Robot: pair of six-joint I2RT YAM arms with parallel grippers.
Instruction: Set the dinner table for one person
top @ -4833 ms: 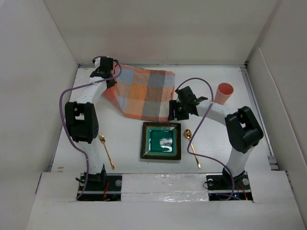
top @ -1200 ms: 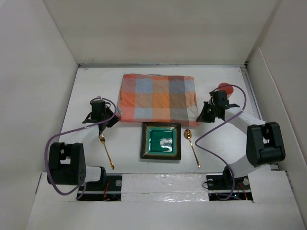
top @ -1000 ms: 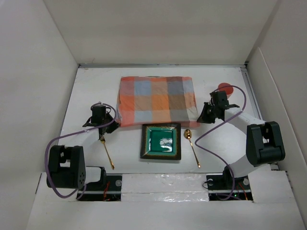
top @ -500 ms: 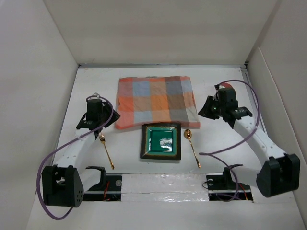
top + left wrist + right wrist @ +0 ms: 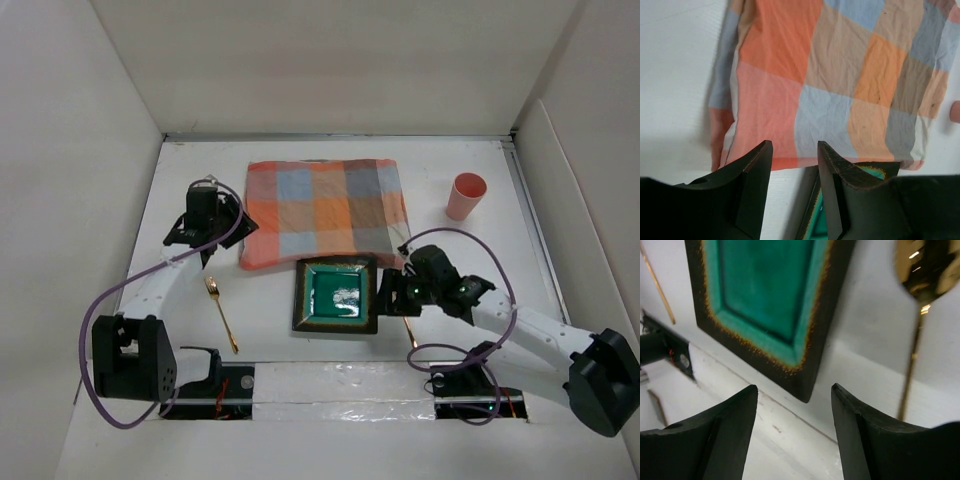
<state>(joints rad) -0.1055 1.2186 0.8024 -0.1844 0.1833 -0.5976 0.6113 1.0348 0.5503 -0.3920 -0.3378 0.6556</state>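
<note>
The cloth (image 5: 325, 210) lies spread flat on the worktop (image 5: 180, 170), toward its far middle, so that step looks done. The rest looks about half arranged. The plate (image 5: 299, 298) sits at the cloth's 6 o'clock, its far rim meeting the cloth's near hem rather than lying on it. The fork (image 5: 222, 315) is at the plate's 9 o'clock, apart from it. The spoon (image 5: 925, 270) is at its 3 o'clock, just beside the rim. The cup (image 5: 466, 195) stands upright at about 2 o'clock from the plate, off the cloth's right side.

If the cloth is meant as the mat, the plate, and probably the cutlery and cup, have yet to be brought onto or close around it.

The left end effector (image 5: 793, 152) hangs over the cloth's near left corner, jaws apart and holding nothing. The right end effector (image 5: 793, 390) is low over the plate's near right corner, also parted and empty, with the spoon's bowl just to its right.

What may get in the way:
- The spoon lies so close to the plate's right rim that a finger going for that rim could knock it.
- The right arm's purple cable (image 5: 455, 345) loops over the spoon's handle.
- The cloth's hem touches the plate, so sliding the plate forward could ruck it.
</note>
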